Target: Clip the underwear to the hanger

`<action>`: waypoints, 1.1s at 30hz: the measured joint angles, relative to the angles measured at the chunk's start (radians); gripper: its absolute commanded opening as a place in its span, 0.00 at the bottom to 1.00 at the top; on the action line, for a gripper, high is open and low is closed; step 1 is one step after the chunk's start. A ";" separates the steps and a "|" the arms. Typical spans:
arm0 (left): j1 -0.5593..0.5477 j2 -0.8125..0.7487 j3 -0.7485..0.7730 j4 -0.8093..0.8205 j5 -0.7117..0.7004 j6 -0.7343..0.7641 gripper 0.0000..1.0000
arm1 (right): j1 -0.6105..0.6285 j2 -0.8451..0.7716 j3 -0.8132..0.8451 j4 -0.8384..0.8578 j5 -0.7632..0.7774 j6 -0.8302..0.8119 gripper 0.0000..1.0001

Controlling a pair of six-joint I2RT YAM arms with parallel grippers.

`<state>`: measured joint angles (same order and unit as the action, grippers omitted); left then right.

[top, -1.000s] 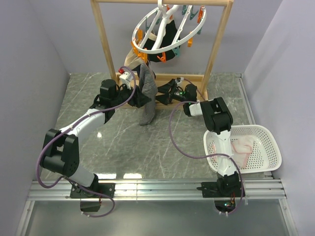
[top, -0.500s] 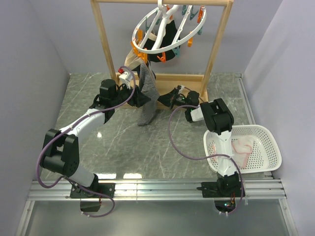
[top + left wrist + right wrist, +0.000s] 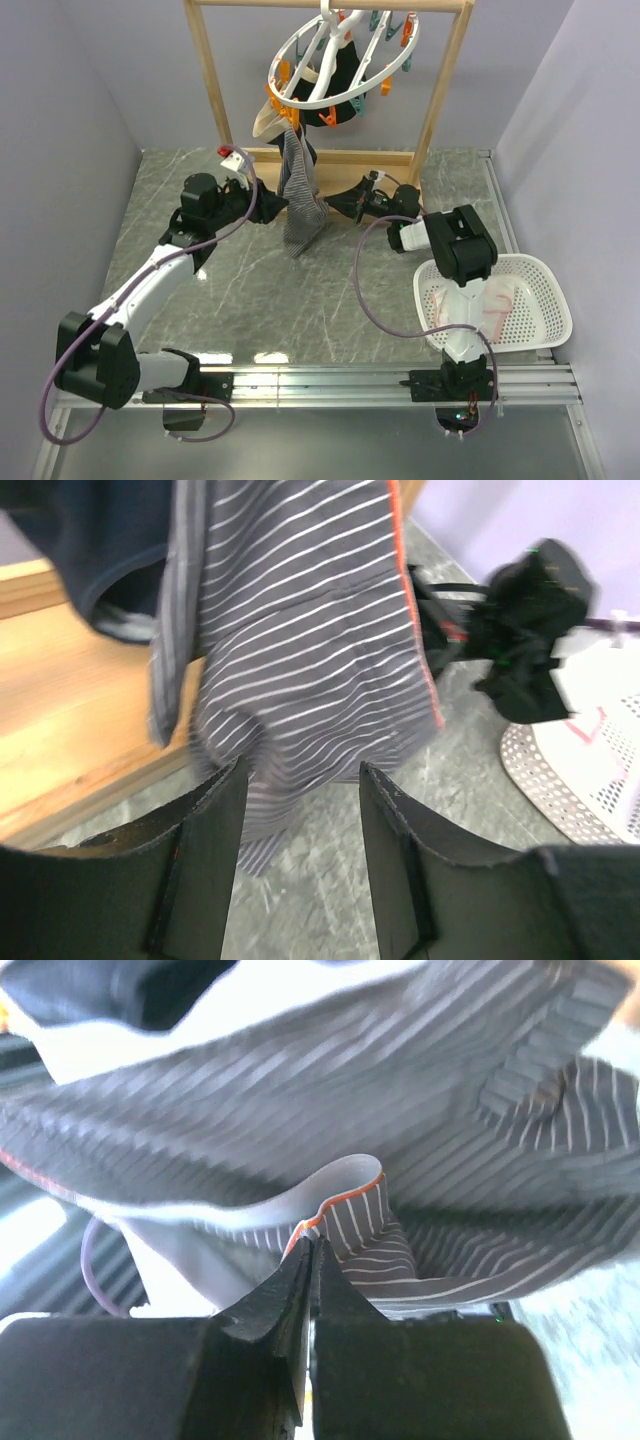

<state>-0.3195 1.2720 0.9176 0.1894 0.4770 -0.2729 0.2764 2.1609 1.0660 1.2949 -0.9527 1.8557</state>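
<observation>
Surface: grey marble table (image 3: 230, 290); wooden frame (image 3: 215, 90) at its back carries the hanger (image 3: 305, 104).
Underwear (image 3: 298, 205): hangs directly below the hanger's near rim, top edge among the pins; clip hold not verifiable.
Right gripper (image 3: 310, 1245): pressed together on the hem, below the hanger, apparently steadying the fabric.
Left gripper (image 3: 300, 775): spread, empty, just short of the fabric.

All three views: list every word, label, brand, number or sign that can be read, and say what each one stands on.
None: no text can be read in any view.
The underwear: only stripes and an orange edge, no label showing.
The hanger: plain white ring with coloured pegs, no print visible.
The white basket: no marking visible.
</observation>
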 measured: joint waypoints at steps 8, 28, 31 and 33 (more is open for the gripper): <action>-0.021 -0.065 -0.033 -0.069 -0.058 -0.010 0.46 | -0.079 -0.185 -0.194 0.003 -0.072 -0.137 0.00; -0.152 0.292 0.002 0.275 -0.064 -0.397 0.01 | -0.031 -0.683 -0.238 -0.636 -0.171 -0.889 0.00; -0.192 0.348 0.046 0.335 -0.064 -0.448 0.01 | 0.060 -0.723 -0.166 -0.906 -0.127 -1.170 0.00; -0.207 0.371 0.064 0.361 -0.064 -0.475 0.02 | 0.112 -0.730 -0.129 -1.026 -0.085 -1.307 0.00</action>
<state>-0.5262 1.6432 0.9821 0.5503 0.4129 -0.7483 0.3885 1.4307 0.9375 0.2687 -1.0378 0.5488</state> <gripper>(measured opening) 0.017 0.008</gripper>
